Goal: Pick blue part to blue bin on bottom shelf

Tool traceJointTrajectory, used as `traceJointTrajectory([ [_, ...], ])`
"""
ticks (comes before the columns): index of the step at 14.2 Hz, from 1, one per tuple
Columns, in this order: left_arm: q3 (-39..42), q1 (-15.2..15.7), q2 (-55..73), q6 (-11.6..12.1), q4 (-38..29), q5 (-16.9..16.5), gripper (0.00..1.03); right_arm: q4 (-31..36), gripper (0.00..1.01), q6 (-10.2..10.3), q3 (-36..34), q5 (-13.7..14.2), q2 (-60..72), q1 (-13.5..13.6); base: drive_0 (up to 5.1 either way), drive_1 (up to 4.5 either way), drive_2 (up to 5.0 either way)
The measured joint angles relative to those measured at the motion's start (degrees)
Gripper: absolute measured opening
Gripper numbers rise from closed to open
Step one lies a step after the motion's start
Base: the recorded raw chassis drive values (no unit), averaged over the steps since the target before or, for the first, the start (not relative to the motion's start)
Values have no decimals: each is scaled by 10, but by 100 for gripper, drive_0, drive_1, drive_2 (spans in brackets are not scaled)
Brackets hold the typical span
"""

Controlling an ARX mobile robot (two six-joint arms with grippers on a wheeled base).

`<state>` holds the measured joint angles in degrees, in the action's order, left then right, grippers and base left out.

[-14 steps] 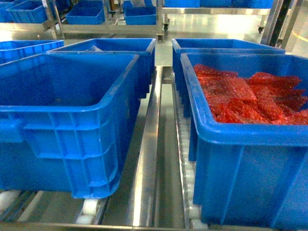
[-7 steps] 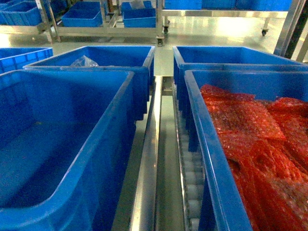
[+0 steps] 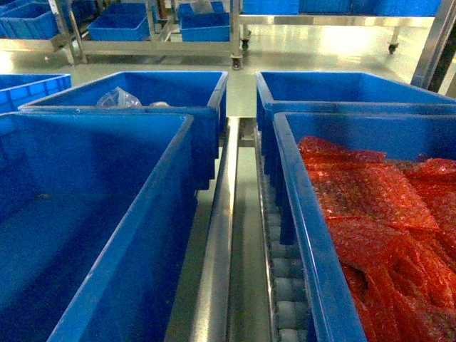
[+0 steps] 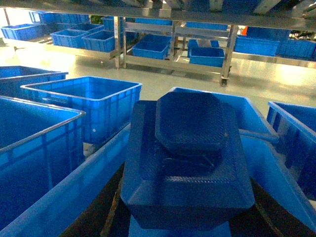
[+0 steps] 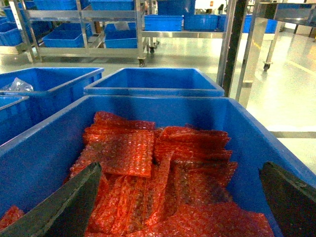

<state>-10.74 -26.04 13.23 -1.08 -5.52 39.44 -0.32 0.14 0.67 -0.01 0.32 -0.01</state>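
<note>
The left gripper (image 4: 187, 197) clamps what looks like a dark blue moulded plastic part (image 4: 190, 148) above a large blue plastic bin (image 3: 92, 214) at the brushed-steel bottom shelf's (image 3: 221, 235) left side; the right gripper (image 5: 177, 207) hangs wide open over red bubble-wrap bags (image 5: 163, 173).

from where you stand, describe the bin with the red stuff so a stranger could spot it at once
Start at the steel rail running down the middle of the shelf; the near blue crate just right of it is the one. Unlike the crates around it, it holds a heap of red bubble-wrap bags.
</note>
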Motion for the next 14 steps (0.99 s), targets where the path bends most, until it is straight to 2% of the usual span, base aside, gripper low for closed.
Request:
traceJointTrajectory([
  [14, 0, 0, 0, 0, 0, 0, 43, 0, 98, 0, 0, 0, 0, 0, 0, 0, 0],
])
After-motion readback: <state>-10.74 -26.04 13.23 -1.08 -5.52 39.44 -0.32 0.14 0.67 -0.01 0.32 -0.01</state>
